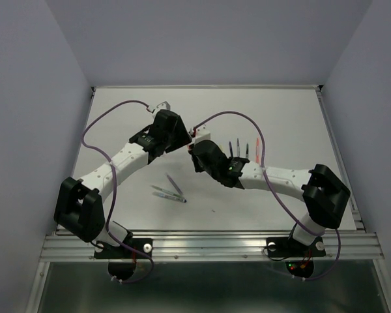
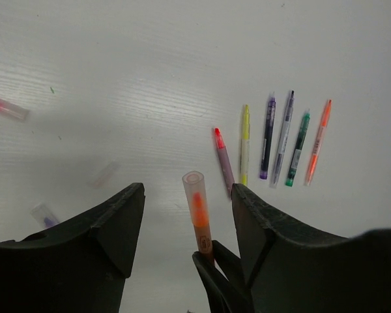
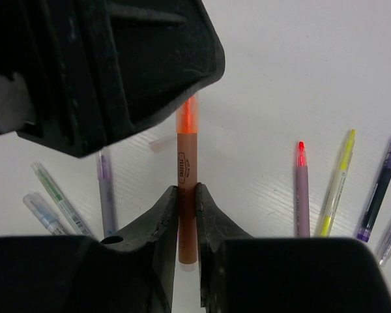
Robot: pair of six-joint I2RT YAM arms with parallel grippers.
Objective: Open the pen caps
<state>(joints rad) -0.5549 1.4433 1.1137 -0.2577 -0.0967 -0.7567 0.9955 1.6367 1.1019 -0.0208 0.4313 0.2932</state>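
Above the middle of the table (image 1: 280,117), my right gripper (image 3: 187,195) is clamped on the barrel of the orange pen (image 3: 186,160). The pen's long axis runs straight from it toward my left gripper (image 2: 186,195). That one's jaws stand apart on either side of the clear cap (image 2: 194,188), not yet pinching it. I judge the pull must follow that axis.

White table (image 1: 280,117); scattered pens (image 2: 268,137)
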